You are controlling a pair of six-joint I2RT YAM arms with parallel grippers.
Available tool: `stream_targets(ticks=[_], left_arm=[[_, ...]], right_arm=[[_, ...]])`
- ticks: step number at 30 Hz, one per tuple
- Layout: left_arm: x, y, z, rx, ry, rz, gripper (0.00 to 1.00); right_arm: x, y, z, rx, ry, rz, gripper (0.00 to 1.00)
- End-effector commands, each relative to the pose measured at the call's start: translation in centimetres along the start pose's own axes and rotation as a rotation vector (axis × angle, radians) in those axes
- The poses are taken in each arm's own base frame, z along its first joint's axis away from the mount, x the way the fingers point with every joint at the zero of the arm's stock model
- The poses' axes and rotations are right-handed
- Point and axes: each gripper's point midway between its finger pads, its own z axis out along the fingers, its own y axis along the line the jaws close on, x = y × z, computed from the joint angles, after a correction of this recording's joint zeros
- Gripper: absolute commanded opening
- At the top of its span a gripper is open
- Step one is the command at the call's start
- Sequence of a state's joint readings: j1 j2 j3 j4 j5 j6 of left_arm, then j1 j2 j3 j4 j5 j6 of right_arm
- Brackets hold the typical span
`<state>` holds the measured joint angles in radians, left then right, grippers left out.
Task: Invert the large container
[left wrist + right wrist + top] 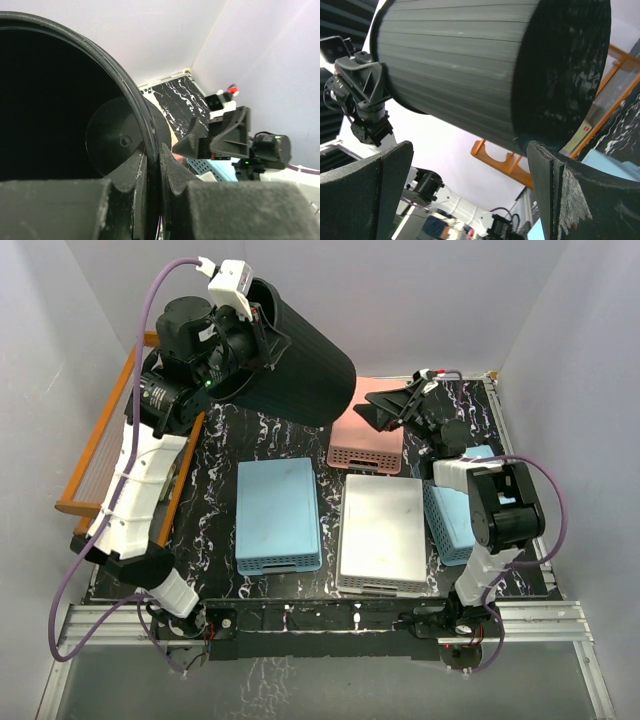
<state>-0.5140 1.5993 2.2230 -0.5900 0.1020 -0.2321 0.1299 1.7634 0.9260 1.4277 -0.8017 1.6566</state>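
The large container (pixel 300 360) is a tall round black ribbed bin. It hangs in the air over the back left of the table, tilted on its side with its base toward the right. My left gripper (pixel 262 325) is shut on its rim (pixel 145 145); one finger is inside the bin, one outside. The left wrist view looks into its dark inside (pixel 55 115). My right gripper (pixel 372 408) is open and empty, just right of the bin's base. The right wrist view shows the ribbed wall (pixel 470 65) above its fingers (pixel 572 195).
A pink basket (pixel 367 440) lies under the bin's base. A blue basket (pixel 277 515), a white basket (pixel 382 532) and another blue basket (pixel 450 515) lie upside down on the black marble table (pixel 215 455). An orange frame (pixel 110 440) stands at the left edge.
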Motion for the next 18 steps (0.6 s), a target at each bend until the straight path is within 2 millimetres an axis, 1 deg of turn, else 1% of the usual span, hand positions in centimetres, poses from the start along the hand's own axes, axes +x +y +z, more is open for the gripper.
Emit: stream_targets(ticks=[1, 5, 9, 13, 18], left_arm=[[-4.0, -2.0, -1.7, 0.082, -0.131, 0.017, 0.0], [-3.6, -2.0, -1.8, 0.082, -0.118, 0.016, 0.0], [-2.8, -1.6, -1.5, 0.069, -0.098, 0.014, 0.0], [-1.3, -0.4, -0.2, 0.026, -0.079, 0.016, 0.0], [1.4, 1.7, 1.9, -0.035, -0.034, 0.011, 0.0]], right_arm=[[1.2, 3.9, 1.5, -0.207, 0.018, -0.048, 0.98], [1.5, 4.2, 2.8, -0.235, 0.034, -0.054, 0.98], [2.2, 4.5, 3.1, -0.245, 0.053, -0.058, 0.98], [2.8, 5.3, 2.8, -0.255, 0.067, -0.066, 0.98], [3.5, 5.9, 2.2, -0.226, 0.075, -0.099, 0.98]])
